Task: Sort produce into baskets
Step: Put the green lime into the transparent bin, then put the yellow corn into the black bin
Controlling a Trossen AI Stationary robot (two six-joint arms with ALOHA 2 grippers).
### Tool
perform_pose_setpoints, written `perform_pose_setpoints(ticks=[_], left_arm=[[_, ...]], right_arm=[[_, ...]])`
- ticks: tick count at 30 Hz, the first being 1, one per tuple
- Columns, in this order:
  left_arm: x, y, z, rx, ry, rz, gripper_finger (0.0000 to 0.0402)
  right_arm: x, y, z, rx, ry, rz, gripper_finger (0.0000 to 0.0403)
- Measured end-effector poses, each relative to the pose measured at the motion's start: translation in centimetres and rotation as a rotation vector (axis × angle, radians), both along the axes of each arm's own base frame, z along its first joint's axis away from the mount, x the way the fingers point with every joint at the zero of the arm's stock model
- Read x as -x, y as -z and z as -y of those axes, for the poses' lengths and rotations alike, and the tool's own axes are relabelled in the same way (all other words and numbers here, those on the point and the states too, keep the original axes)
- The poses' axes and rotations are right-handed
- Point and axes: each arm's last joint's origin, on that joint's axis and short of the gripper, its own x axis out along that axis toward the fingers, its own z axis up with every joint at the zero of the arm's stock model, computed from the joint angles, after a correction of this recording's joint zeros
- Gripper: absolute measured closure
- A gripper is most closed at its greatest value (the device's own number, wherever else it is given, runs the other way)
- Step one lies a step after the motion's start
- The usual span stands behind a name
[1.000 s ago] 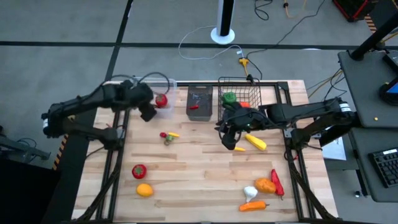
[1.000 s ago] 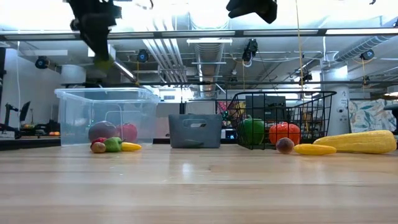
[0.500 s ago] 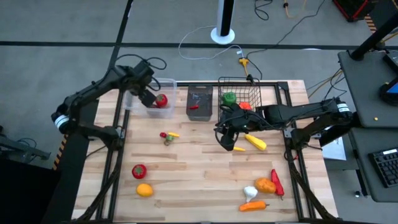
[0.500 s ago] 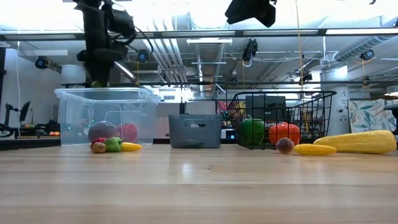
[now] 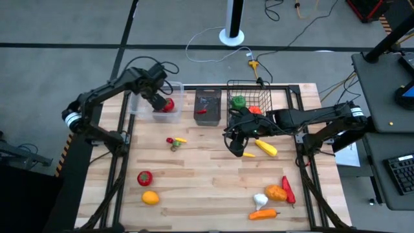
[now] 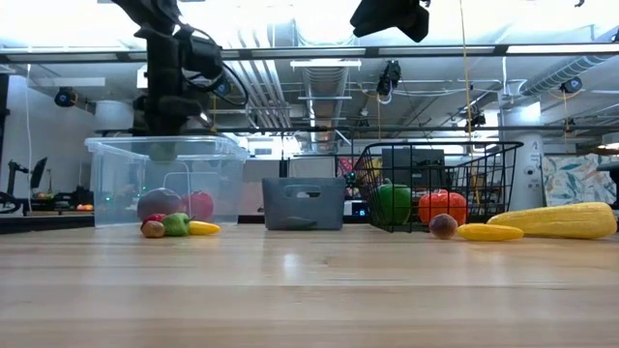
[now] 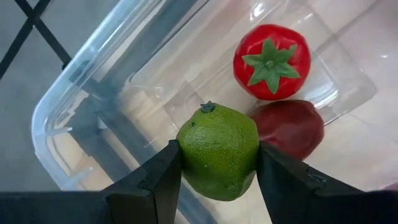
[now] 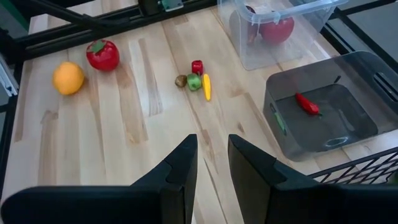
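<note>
We find the lime [image 7: 218, 151], stem end pointing away from the wrist, clamped in the left gripper [image 7: 217, 163] jaws above the tub [image 7: 74, 112]. The right gripper [image 8: 212, 163] hangs over the table [image 8: 124, 118], jaws narrowly parted, holding nothing.

- Bright, even overhead light falls on the desk [image 5: 207, 168]; shadows under the produce are faint and soft.
- In the low view, ceiling lights [image 6: 319, 24] blow out to white, and the near desk surface is blurred.
- In the left wrist view, glare streaks the clear plastic tub [image 7: 74, 93]; the lime [image 7: 217, 151] is sharp.
- The right wrist view is evenly lit and sharp.
</note>
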Motion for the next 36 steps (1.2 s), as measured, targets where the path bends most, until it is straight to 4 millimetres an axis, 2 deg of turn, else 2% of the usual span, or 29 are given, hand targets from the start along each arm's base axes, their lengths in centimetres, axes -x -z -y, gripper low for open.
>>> perform_pose_setpoints(ticks=[15,26,36], left_arm=[[-0.47,1.10,-0.66,-0.004,-0.009,-0.069,0.0234],[-0.47,1.10,-0.66,-0.006,-0.012,-0.068,0.0194],[-0.49,1.09,-0.69,-0.009,-0.022,-0.063,0.0189]], right_arm=[[0.00,0.00,0.01,0.000,0.000,-0.001,0.0321],[0.00,0.00,0.01,0.000,0.001,-0.001,0.0321],[0.00,0.00,0.01,0.000,0.001,0.000,0.0321]])
